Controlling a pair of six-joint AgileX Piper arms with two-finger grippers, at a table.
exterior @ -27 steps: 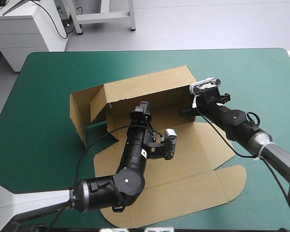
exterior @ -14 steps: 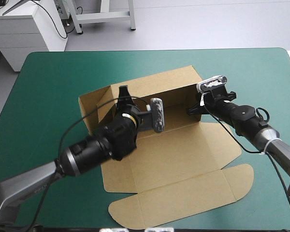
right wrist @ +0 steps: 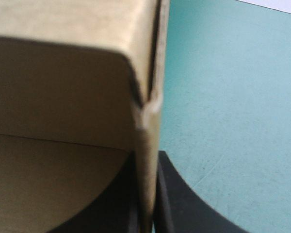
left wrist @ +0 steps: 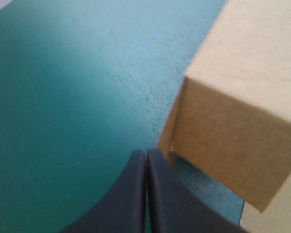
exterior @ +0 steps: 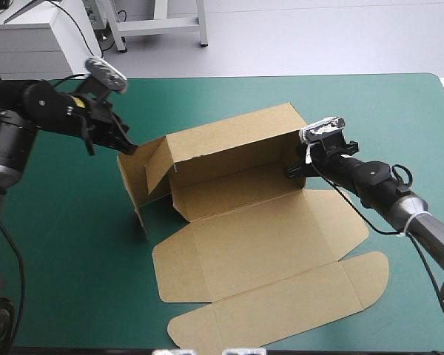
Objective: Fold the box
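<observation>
Nearest you, toward 6 o'clock, the lid (exterior: 266,244) of the box (exterior: 229,188) lies flat on the teal-green cover (exterior: 66,244), rounded tuck flap (exterior: 281,314) at the very front, so nothing down there is folded up yet. Behind that the tray floor sits about mid-table, and the long back wall (exterior: 229,133) stands up on the 12 o'clock side. Your right gripper (exterior: 294,170) is at the box's 3 o'clock end, pinching the short end wall: in the right wrist view the board runs straight down between the black fingers (right wrist: 177,208), which are all but pressed together on it. My guess is you hold it like that to keep that corner square and stop the whole sheet skating around. Farther out, at the box's 10 o'clock corner, your left gripper (exterior: 129,146) has its fingers pressed together into one point with nothing in them, tip just beside the left end wall (exterior: 131,185), can't tell if it touches. That end looks loose, flaps leaning open, so I reckon the closed tip is there as a pusher to nudge the wall in
</observation>
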